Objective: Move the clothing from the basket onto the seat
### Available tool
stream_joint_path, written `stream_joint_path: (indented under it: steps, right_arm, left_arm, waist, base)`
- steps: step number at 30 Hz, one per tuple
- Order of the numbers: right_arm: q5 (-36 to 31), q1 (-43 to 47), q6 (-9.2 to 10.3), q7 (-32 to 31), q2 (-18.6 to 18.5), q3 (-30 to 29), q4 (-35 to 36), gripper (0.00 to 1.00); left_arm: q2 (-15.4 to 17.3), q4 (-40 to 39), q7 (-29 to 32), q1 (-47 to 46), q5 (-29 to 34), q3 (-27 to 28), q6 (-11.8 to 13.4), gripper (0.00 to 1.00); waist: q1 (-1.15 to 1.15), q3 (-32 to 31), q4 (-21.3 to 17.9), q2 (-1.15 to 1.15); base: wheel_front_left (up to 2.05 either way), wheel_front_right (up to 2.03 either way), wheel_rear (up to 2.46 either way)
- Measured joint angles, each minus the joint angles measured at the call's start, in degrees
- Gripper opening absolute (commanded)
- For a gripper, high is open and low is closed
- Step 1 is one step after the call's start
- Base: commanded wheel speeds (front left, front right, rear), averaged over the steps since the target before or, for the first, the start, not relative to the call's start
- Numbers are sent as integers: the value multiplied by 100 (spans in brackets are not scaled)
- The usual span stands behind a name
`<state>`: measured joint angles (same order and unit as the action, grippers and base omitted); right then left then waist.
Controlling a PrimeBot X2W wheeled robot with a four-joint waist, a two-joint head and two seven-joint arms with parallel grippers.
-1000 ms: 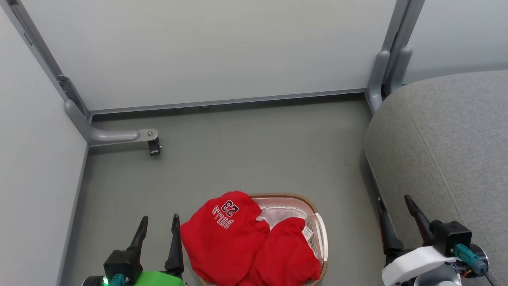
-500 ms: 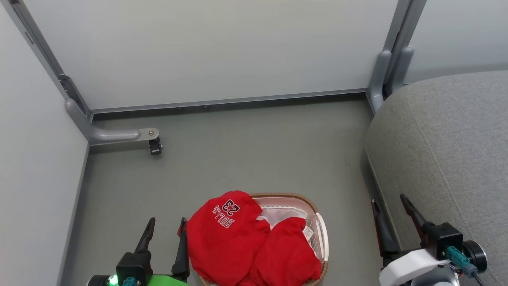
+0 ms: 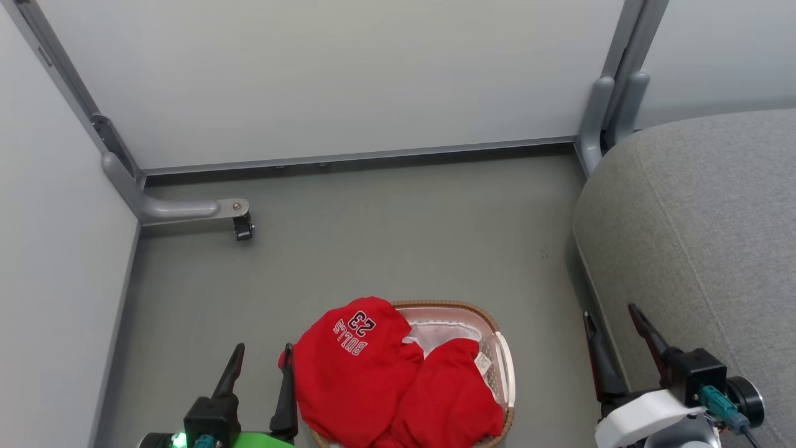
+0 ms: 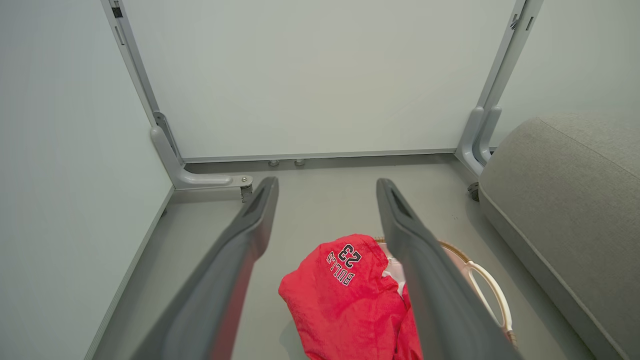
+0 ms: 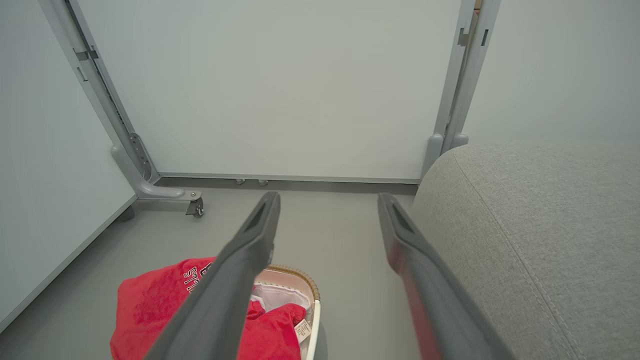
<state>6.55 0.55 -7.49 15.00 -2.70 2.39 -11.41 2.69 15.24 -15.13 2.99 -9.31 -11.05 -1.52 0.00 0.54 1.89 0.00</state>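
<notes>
You see a grey floor [image 3: 373, 236] with pale wall panels [image 3: 342, 81] behind it and on the left. The red clothes [image 3: 373, 379] lie piled in the basket [image 3: 479, 313] on the floor. The big grey seat [image 3: 703, 236] is on the right. Your left gripper [image 3: 263, 354] and right gripper [image 3: 610, 313] are both spread wide and hold nothing.

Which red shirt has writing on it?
The bright red soft garment on the left: it bears white "BULLS 23" lettering. The other red garment shows just a small white tag.
</notes>
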Motion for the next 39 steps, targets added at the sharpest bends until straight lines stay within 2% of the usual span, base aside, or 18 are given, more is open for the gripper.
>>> stream_joint_path:
  steps: [16,23,28,33,39]
  right_arm:
    - [8,-44,0,0,0,-56,118,100]
    - [-11,-309,0,0,-2,-158,256,100]
    - [-67,-734,0,0,-2,-244,379,100]
    - [-60,-1262,-1,1,-4,-454,547,100]
    - [121,-1700,-1,1,-8,-542,601,100]
  left_arm:
    - [0,-32,0,-46,-5,-21,-3,100]
    - [1,-54,-1,-485,202,-165,-49,100]
    - [2,-33,-4,-1141,360,-293,-123,100]
    - [1,531,-4,-2081,594,-649,-263,100]
    - [-1,1869,-3,-2916,765,-1132,-366,100]
  waist:
    - [0,177,-3,0]
    - [0,596,-34,0]
    - [0,1066,-67,0]
    - [0,1753,-155,0]
    - [0,2473,-305,0]
  base:
    - [0,0,0]
    - [0,0,0]
    - [0,0,0]
    - [0,0,0]
    - [0,0,0]
